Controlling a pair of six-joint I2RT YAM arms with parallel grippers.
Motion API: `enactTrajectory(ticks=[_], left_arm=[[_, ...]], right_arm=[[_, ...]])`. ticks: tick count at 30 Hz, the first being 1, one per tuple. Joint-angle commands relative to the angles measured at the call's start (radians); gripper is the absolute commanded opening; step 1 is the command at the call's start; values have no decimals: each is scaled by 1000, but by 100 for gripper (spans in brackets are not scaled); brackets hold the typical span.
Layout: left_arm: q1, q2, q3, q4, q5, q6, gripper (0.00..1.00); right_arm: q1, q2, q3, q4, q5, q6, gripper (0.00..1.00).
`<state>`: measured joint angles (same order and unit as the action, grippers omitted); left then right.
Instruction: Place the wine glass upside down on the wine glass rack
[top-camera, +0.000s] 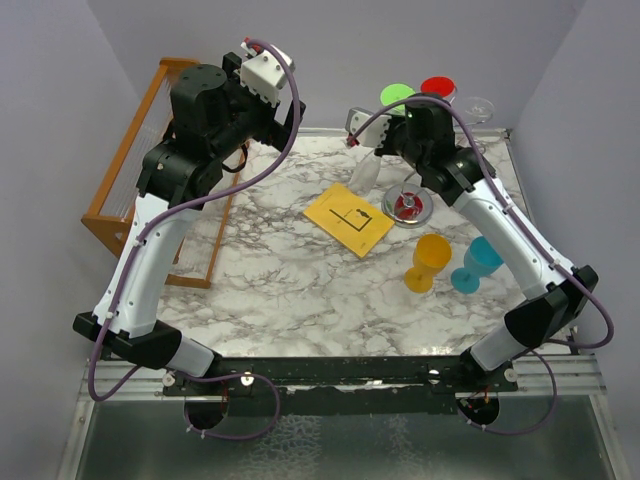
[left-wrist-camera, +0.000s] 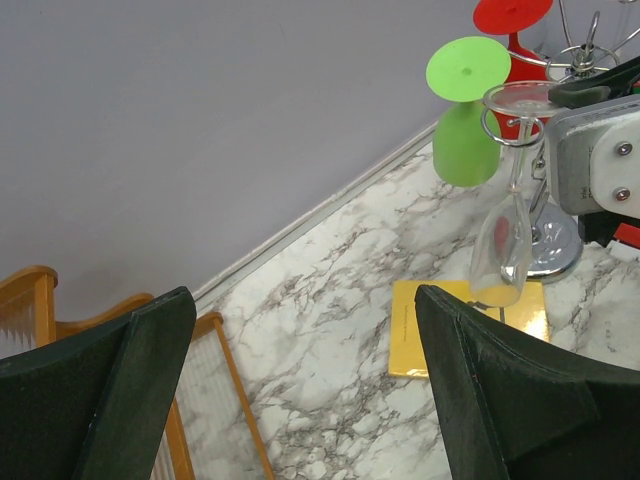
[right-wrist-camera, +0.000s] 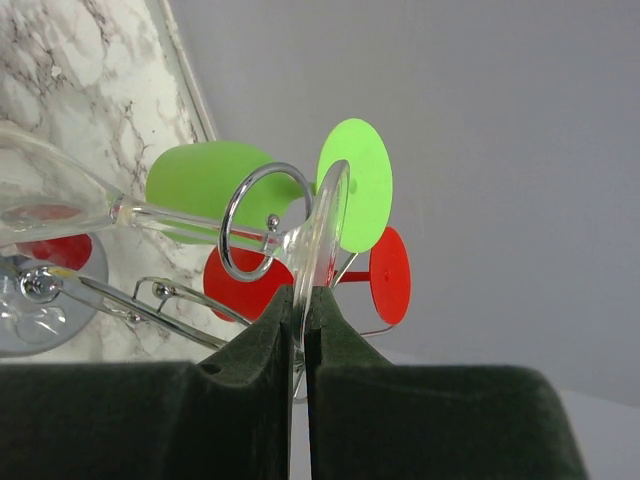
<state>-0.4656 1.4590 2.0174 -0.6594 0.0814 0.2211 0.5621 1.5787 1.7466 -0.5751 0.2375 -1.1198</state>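
Observation:
The clear wine glass (left-wrist-camera: 503, 245) hangs upside down, its stem inside a curled wire arm (right-wrist-camera: 228, 240) of the silver wine glass rack (top-camera: 410, 206). My right gripper (right-wrist-camera: 306, 296) is shut on the edge of the glass's foot (right-wrist-camera: 318, 240), up at the rack's top (top-camera: 372, 140). The glass's bowl (top-camera: 366, 176) hangs over the table beside the rack's round base (left-wrist-camera: 556, 246). A green glass (left-wrist-camera: 465, 130) and a red glass (left-wrist-camera: 510, 20) hang upside down on the rack. My left gripper (left-wrist-camera: 305, 390) is open and empty, raised high at the back left (top-camera: 265, 70).
An orange-brown wooden slatted rack (top-camera: 150, 170) stands at the table's left edge. A yellow card (top-camera: 348, 218) lies under the hanging glass. An orange glass (top-camera: 430, 262) and a teal glass (top-camera: 478, 265) stand near the right arm. Grey walls close the back and sides.

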Motion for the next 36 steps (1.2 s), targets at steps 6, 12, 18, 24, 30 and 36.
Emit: enactTrajectory(ticks=[6, 12, 18, 24, 30, 36], left_arm=[[4, -8, -3, 22, -7, 5, 95], [4, -13, -9, 21, -9, 9, 95], [4, -19, -14, 18, -10, 14, 95], [4, -23, -20, 17, -11, 17, 95], [4, -24, -23, 18, -8, 18, 95], [4, -24, -22, 19, -5, 18, 95]], right_arm=[[11, -56, -38, 53, 39, -12, 6], [12, -52, -45, 55, 39, -12, 10], [13, -51, -48, 55, 44, -13, 12], [13, -55, -56, 55, 47, -14, 12], [12, -66, -74, 59, 48, -13, 12], [12, -78, -85, 57, 40, -8, 16]])
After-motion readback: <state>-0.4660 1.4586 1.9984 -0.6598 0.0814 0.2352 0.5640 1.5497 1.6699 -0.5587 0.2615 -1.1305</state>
